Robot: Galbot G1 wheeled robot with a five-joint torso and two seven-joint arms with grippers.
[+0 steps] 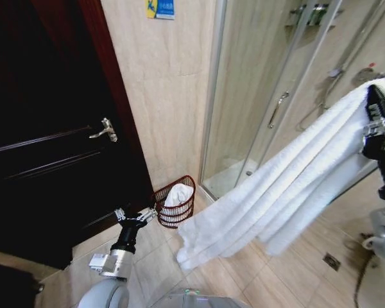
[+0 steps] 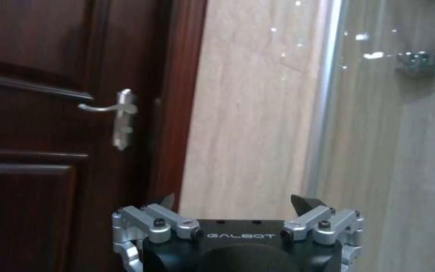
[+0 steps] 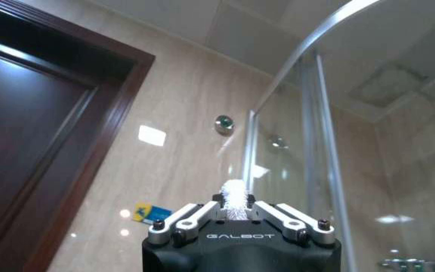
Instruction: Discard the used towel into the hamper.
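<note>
Head view, right tool point(image 1: 380, 125) gripping white towel point(image 1: 276, 192), hamper point(image 1: 175, 202) by wall

The towel point(image 1: 289, 192) is soft, fluffy white cloth. The hamper point(image 1: 175, 203) is made of thin dark red wire. The door point(image 1: 45, 141) is dark, shiny wood with a shiny metal handle point(image 1: 104, 130). The wall point(image 1: 173, 96) and floor point(image 1: 276, 282) are smooth, glossy tiles. The shower screen point(image 1: 269, 83) is clear glass with metal edges.
</note>
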